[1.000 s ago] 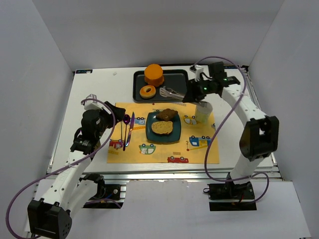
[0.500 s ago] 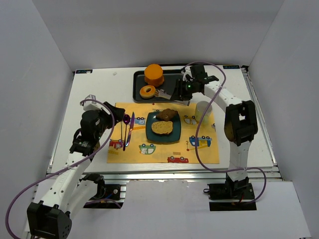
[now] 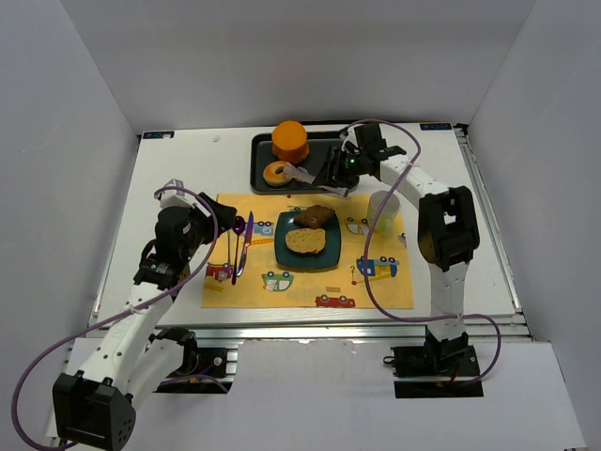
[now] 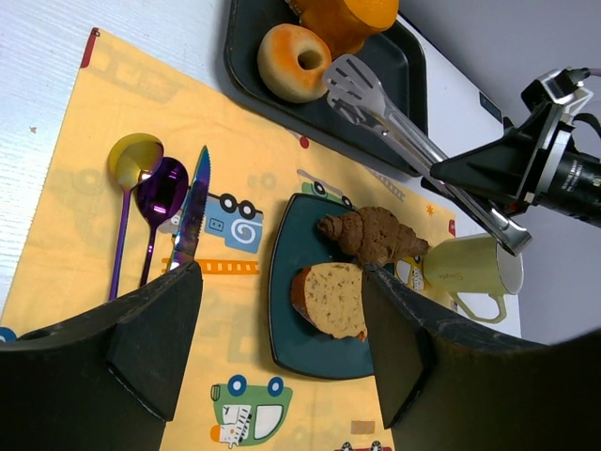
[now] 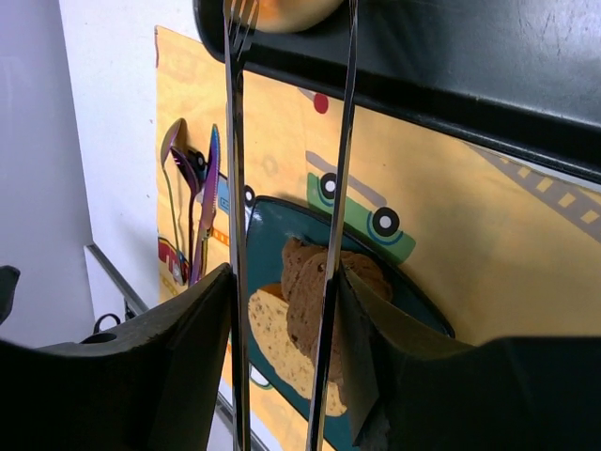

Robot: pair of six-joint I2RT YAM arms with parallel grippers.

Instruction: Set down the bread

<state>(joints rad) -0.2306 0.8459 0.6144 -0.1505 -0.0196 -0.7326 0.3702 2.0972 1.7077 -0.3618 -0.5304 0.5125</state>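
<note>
White tabletop [image 3: 188, 169]: the bread [image 3: 305, 241] lies plated, near the right tool [image 3: 344, 173] gripping tongs [image 3: 315, 175]; left tool [image 3: 202, 224] wide.

Left wrist: cup [image 4: 352, 14] and tray [image 4: 239, 42] cut by top edge; bread [image 4: 329, 296] right edge behind left hand [image 4: 280, 310] finger [image 4: 399, 348]; mug [image 4: 470, 272] partly behind tongs [image 4: 376, 103]. Right wrist: donut [image 5: 282, 9] cropped at top, tongs run off both ends, bread partly under croissant [image 5: 310, 291].

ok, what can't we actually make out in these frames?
- Left wrist: the bread's right edge and that side of the plate, behind the left jaws.
- Right wrist: much of the bread, under the croissant; the tongs' heads run off the top edge.
- Top: the bread's crust detail, too small.
</note>
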